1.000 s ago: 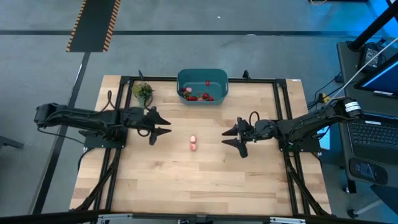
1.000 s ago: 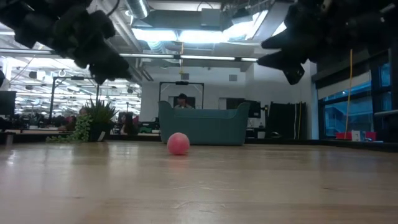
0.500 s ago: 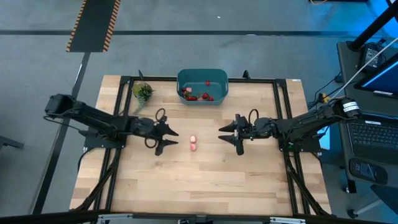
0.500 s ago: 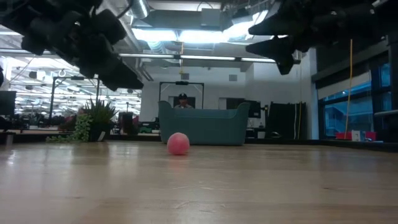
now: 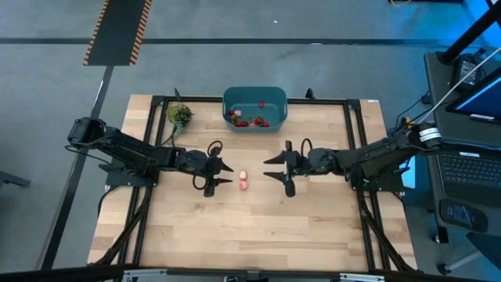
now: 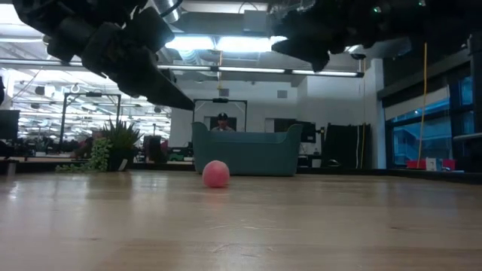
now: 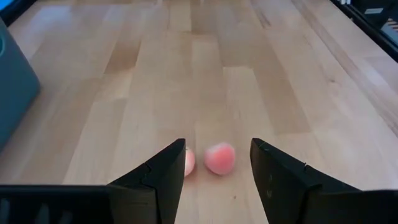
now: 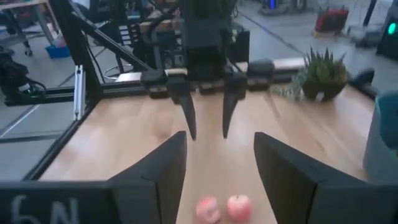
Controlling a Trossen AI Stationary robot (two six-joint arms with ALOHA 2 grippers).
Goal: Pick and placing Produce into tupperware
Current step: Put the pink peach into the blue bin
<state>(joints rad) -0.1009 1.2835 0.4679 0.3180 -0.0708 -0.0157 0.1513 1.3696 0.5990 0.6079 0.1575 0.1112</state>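
Two pinkish pieces of produce (image 5: 243, 181) lie side by side on the wooden table at its middle; they also show in the left wrist view (image 7: 219, 158) and the right wrist view (image 8: 239, 206). The teal tupperware (image 5: 255, 107) stands at the far edge with several red pieces inside. My left gripper (image 5: 227, 176) hovers open just left of the two pieces, its fingers (image 7: 158, 177) pointing at them. My right gripper (image 5: 266, 168) hovers open just right of them, higher up. Neither touches anything.
A small green plant (image 5: 179, 115) stands at the far left, beside the tupperware. A black frame (image 5: 352, 141) runs around the table top. Bare wood lies toward the near edge (image 5: 250, 235). A person shows in the room behind the tupperware (image 6: 221, 120).
My left gripper has moved toward the table's right and slightly down, closing on the two pink pieces while rolling at the wrist. My right gripper has moved toward the table's left and a little up, also rolling. The pieces have stayed put.
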